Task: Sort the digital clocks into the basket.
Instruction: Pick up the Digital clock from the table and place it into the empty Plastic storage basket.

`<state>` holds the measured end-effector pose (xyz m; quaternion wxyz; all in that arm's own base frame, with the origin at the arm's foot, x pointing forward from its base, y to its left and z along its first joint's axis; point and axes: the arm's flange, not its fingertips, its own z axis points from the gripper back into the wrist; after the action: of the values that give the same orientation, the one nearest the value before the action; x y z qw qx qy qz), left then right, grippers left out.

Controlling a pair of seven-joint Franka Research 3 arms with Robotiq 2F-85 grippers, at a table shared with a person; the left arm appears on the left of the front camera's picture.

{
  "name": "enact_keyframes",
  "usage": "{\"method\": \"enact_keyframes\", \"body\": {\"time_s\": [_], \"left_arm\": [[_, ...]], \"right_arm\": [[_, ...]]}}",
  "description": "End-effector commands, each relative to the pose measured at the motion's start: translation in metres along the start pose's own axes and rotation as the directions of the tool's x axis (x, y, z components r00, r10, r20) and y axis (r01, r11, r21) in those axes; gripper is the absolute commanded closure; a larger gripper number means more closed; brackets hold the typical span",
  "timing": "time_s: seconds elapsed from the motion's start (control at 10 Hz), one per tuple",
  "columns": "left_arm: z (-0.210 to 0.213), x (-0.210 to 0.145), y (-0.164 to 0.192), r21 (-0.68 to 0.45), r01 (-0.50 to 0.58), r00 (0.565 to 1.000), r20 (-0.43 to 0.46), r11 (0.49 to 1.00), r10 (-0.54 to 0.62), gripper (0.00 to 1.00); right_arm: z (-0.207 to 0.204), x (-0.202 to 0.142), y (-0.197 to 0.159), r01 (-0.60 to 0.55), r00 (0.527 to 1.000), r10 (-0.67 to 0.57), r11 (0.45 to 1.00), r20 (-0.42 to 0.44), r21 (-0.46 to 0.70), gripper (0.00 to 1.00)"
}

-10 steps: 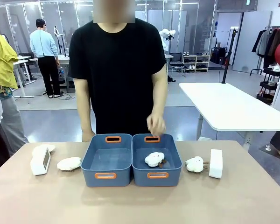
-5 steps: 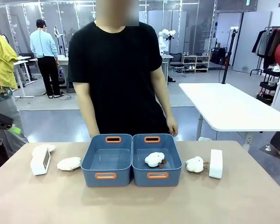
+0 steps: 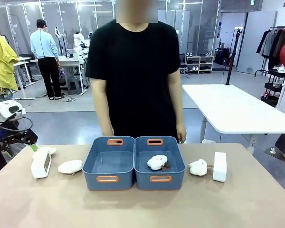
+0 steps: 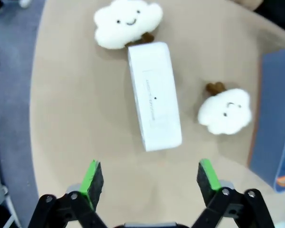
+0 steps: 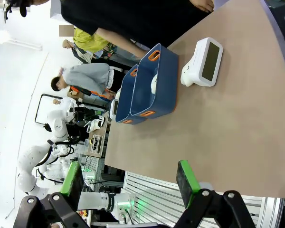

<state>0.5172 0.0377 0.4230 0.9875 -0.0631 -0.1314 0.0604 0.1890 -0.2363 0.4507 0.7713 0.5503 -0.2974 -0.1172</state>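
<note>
Now the left gripper [image 4: 148, 172] hangs over a digital clock [image 4: 154, 102], fingers spread wide and empty, the right gripper [image 5: 130, 176] likewise gaping, empty.

Your left claw [image 4: 149, 177] points down at the surface [image 4: 85, 118], jaws spread wide, with nothing between the green pads [image 4: 92, 176]. From the front, your left arm [image 3: 9, 124] shows at the picture's left edge, above the surface's corner. Your right claw [image 5: 130, 183] is spread wide too and holds nothing. Its wrist is rolled, so the surface stands sideways in its view.
</note>
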Motion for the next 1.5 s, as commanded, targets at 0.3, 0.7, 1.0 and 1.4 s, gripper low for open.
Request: {"method": "enact_keyframes", "body": {"time_s": [0.3, 0.7, 1.0, 1.4], "left_arm": [[-0.061, 0.031, -0.027, 0.091, -0.073, 0.994, -0.075, 0.993, 0.08, 0.0], [-0.111, 0.033, -0.034, 0.174, -0.131, 0.988, -0.062, 0.976, 0.144, 0.0], [-0.12, 0.033, -0.031, 0.236, -0.137, 0.988, -0.034, 0.962, 0.149, 0.73], [-0.096, 0.031, -0.045, 0.167, -0.087, 0.995, -0.036, 0.982, 0.094, 0.98]], "right_arm": [[0.0, 0.0, 0.001, -0.01, 1.0, 0.01, 1.0, 0.002, 0.01, 0.0], [0.0, 0.0, 0.001, -0.01, 1.0, 0.01, 1.0, 0.002, 0.01, 0.0], [0.0, 0.0, 0.001, -0.01, 1.0, 0.01, 1.0, 0.002, 0.01, 0.0], [0.0, 0.0, 0.001, -0.01, 1.0, 0.01, 1.0, 0.002, 0.01, 0.0]]}}
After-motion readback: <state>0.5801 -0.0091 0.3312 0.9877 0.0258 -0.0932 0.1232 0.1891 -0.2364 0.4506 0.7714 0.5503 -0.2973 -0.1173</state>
